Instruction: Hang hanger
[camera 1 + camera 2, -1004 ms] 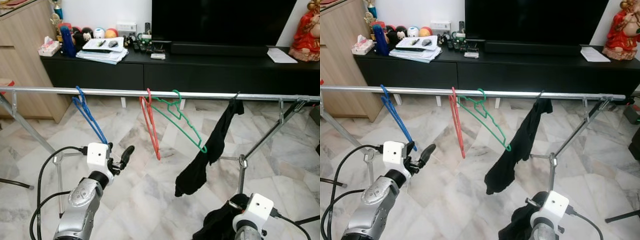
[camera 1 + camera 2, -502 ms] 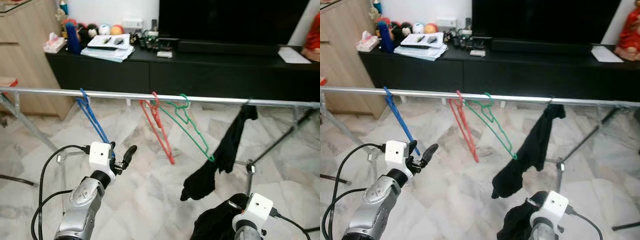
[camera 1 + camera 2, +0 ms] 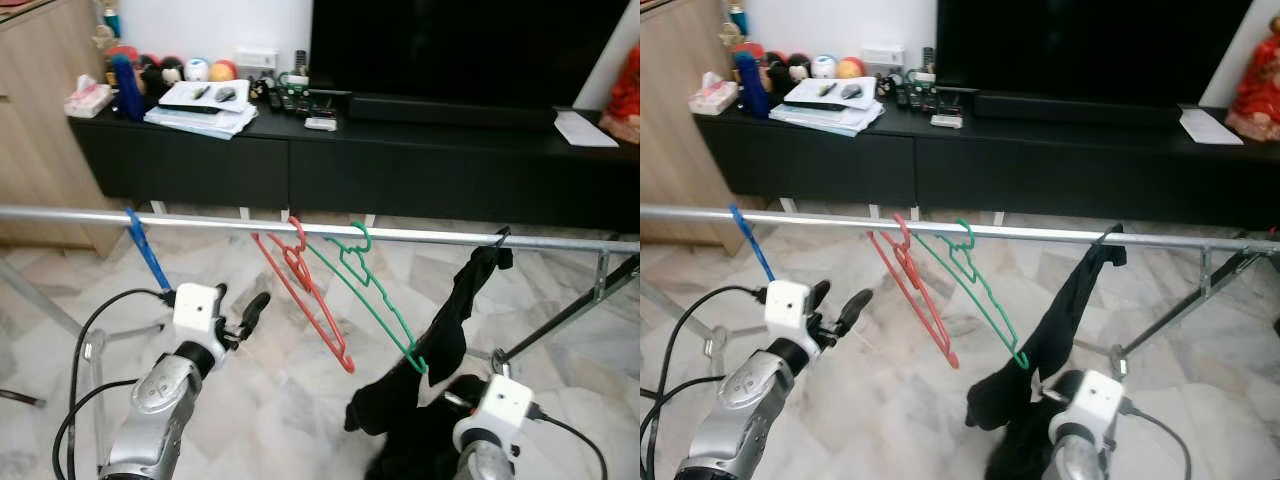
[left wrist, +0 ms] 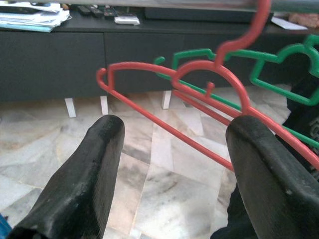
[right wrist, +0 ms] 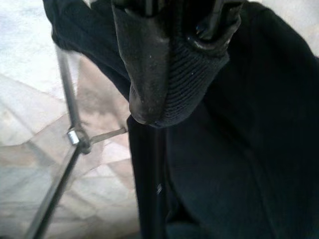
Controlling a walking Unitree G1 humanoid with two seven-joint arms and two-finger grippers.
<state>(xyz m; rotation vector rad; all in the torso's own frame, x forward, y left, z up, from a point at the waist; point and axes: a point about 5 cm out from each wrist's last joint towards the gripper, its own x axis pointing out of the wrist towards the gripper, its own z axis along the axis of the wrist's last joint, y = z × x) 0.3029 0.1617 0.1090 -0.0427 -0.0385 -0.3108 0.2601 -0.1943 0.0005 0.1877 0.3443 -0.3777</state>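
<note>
A silver rail [image 3: 200, 221] crosses in front of me. On it hang a blue hanger [image 3: 145, 252], a red hanger [image 3: 305, 292] and a green hanger [image 3: 378, 295], both tilted. Further right a black garment [image 3: 472, 300] dangles from a hook. My left gripper [image 3: 250, 310] stands open just below the rail, left of the red hanger [image 4: 199, 94], which shows beyond its fingers [image 4: 89, 169]. My right gripper [image 5: 174, 74] is shut on black cloth [image 5: 239, 149] low at the right. I cannot tell whether that cloth is the hanging garment's lower end.
A long black TV cabinet [image 3: 400, 170] with papers, remotes and toys stands behind the rail. A wooden cupboard [image 3: 40, 120] is at the far left. The rack's slanted legs [image 3: 570, 315] stand on the marble floor. A black cable [image 3: 85, 350] loops off my left arm.
The whole view has shifted, so the camera moved. The red and green hangers have swung more to a slant. My right wrist with the black cloth sits higher, close to the hanging garment.
</note>
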